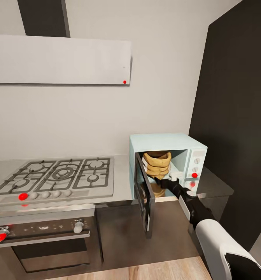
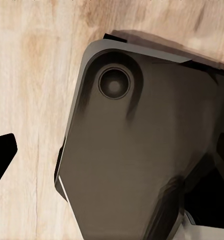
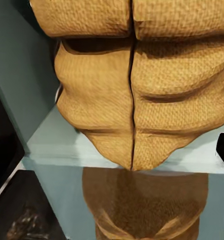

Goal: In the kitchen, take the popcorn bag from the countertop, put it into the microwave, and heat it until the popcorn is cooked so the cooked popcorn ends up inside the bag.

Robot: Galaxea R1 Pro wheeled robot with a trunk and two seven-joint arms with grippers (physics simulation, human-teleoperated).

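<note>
The popcorn bag stands inside the microwave, whose door hangs open. My right gripper reaches toward the bag; I cannot tell its jaw state.

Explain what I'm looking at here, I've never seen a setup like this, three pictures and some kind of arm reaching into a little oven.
It is a simulated two-armed robot in a kitchen. The wide picture comes from its head camera: a gas hob on the grey countertop, and a pale blue microwave with its door swung open. The right arm reaches into it, where a brown popcorn bag sits. The bag close-up is from that arm's wrist camera; whether the gripper grips it is unclear. The last picture is the left wrist camera, showing a dark robot part above wood floor.
</note>
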